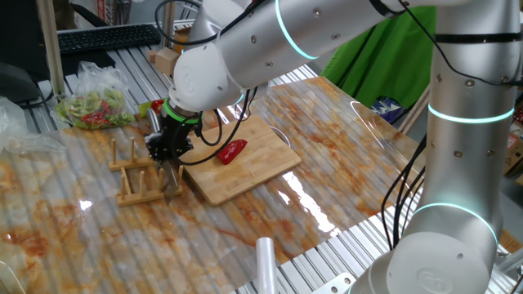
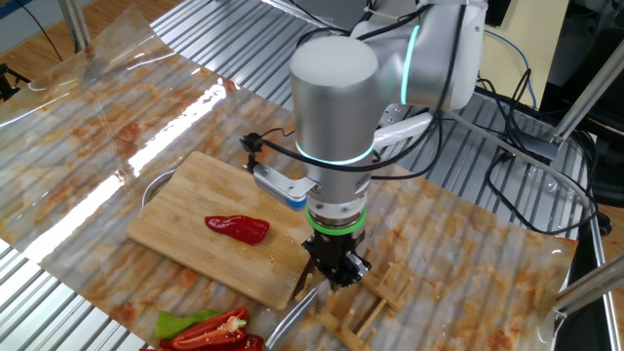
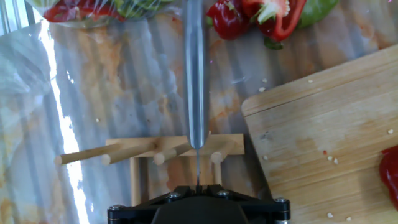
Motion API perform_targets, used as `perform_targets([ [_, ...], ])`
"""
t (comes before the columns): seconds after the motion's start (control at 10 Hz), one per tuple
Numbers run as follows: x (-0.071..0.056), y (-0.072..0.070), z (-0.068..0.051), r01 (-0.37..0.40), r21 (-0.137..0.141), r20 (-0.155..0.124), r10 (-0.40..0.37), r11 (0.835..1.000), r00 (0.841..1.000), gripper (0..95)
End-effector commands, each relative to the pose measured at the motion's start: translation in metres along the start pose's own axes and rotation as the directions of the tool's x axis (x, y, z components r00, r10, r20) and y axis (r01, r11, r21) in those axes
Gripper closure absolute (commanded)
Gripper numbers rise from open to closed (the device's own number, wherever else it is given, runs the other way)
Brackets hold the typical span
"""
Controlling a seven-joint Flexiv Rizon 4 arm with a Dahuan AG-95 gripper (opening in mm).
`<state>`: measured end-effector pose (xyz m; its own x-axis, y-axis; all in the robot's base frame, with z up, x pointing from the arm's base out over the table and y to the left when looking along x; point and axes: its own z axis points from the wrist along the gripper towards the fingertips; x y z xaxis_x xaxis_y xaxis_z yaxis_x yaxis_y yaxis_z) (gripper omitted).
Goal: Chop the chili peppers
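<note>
One red chili pepper (image 1: 232, 151) (image 2: 237, 227) lies whole on the wooden cutting board (image 1: 245, 173) (image 2: 190, 210); the hand view catches only its tip (image 3: 392, 174) at the right edge. My gripper (image 1: 167, 155) (image 2: 334, 278) (image 3: 198, 185) hangs just off the board's corner, over a small wooden peg rack (image 1: 135, 175) (image 2: 369, 307) (image 3: 143, 152). It is shut on a steel knife (image 3: 195, 74) (image 2: 291, 314). The blade hangs down at the rack and the handle points away from the hand.
Cut red and green pepper pieces (image 2: 210, 330) (image 3: 261, 15) lie by the knife's handle. A plastic bag of vegetable scraps (image 1: 96, 106) sits at the far left. A stained clear plastic sheet (image 1: 343, 155) covers the table. Behind is a keyboard (image 1: 106, 37).
</note>
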<state>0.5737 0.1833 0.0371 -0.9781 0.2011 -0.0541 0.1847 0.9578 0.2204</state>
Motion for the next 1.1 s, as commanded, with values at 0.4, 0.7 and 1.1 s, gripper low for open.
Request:
perform_targets([
  [0.4,-0.0032,0.0083,-0.0063,0.018,0.011,0.032,-0.018,1.0,0.999,95.0],
  [0.7,-0.0063,0.0118,-0.0107,0.016,0.031,0.046,-0.017,0.999,0.999,95.0],
  [1.1,-0.0068,0.0103,-0.0054,0.027,0.05,0.05,-0.03,0.998,0.998,95.0],
])
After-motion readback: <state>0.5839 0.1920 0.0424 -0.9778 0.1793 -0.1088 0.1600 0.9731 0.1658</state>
